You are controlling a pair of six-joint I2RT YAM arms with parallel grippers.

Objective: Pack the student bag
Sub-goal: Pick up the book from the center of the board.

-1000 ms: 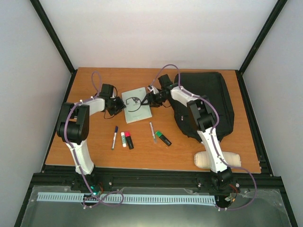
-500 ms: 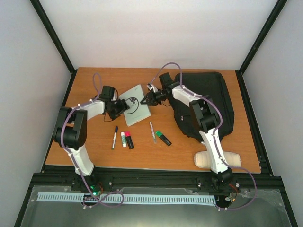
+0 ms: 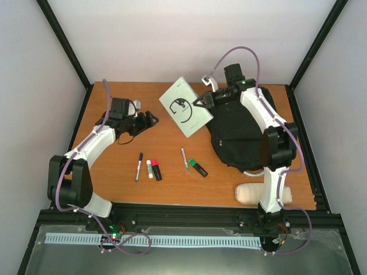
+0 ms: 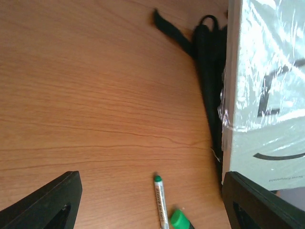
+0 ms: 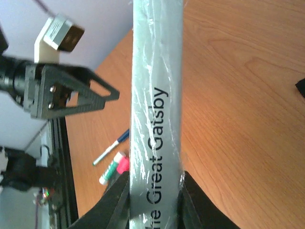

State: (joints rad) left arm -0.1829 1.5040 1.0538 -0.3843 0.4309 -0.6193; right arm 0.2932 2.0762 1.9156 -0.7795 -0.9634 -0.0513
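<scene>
The black student bag lies flat on the right of the table; its edge and a strap also show in the left wrist view. My right gripper is shut on a pale grey-green book, "The Great Gatsby", and holds it lifted and tilted beside the bag's far left corner. The book's spine runs between my right fingers. My left gripper is open and empty, left of the book, above the bare table. The book also shows in the left wrist view.
On the table lie a blue-capped pen, a glue stick, a pink highlighter, a green-capped pen and a green highlighter. A cream-white rolled pouch lies at the near right edge. Black frame rails ring the table.
My right gripper lifted the book off the table and carried it up and right, toward the bag. My left gripper let go of the book's left edge and rose.
</scene>
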